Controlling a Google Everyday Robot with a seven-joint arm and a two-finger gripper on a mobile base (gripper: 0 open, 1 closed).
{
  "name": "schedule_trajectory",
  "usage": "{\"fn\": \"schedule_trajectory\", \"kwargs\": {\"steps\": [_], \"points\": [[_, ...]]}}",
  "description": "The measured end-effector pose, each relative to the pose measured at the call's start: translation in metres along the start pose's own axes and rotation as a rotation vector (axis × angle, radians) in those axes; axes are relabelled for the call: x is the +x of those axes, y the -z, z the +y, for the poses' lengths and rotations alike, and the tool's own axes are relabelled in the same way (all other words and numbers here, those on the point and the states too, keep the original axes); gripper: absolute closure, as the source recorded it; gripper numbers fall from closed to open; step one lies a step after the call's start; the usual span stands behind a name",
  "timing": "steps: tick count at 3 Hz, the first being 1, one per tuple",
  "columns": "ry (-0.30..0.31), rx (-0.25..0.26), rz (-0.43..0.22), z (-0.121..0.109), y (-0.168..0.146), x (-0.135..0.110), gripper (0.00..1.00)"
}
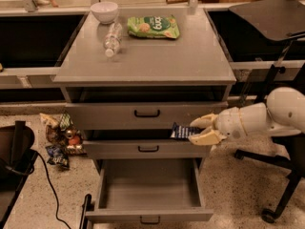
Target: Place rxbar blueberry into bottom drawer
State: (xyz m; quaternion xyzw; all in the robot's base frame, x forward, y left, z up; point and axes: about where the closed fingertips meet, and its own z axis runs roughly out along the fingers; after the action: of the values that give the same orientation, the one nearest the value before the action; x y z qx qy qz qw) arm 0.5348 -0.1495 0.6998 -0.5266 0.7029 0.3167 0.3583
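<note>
The rxbar blueberry [180, 130] is held in the hand [191, 131] at the level of the dark gap between the top drawer [109, 116] and the middle drawer [114, 149], towards the right side of the cabinet front. The dark wrapper lies roughly level, and its left end projects beyond the fingertips. The hand is clamped on the bar's right end, with one pale finger above it and one below. The white arm [257, 118] enters from the right edge of the view and reaches leftward to the cabinet.

The bottom drawer [119, 216] is pulled well out, directly below the bar's position in the picture. Its grey interior is exposed and holds nothing visible. The bar is not yet inside it. Whether the two upper drawers are fully shut cannot be told; each shows a dark gap above its front.

On the worktop [157, 61], at the rear, stand a white bowl [105, 11], a clear plastic bottle [112, 38] lying on its side just in front of the bowl, and a green chip bag [153, 26] to the right of both.

On the floor to the left of the cabinet lies a heap of snack packets [59, 140]. A black chair [279, 18] stands to the right, behind the arm.
</note>
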Motion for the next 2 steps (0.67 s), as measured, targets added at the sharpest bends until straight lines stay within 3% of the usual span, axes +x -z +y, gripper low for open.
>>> {"fn": "schedule_trajectory", "kwargs": {"steps": [1,2], "points": [[-0.048,0.056,-0.069,0.0057,-0.0100,0.0461,1.00],[-0.048,0.057,-0.069,0.0057,-0.0101,0.0463,1.00]]}}
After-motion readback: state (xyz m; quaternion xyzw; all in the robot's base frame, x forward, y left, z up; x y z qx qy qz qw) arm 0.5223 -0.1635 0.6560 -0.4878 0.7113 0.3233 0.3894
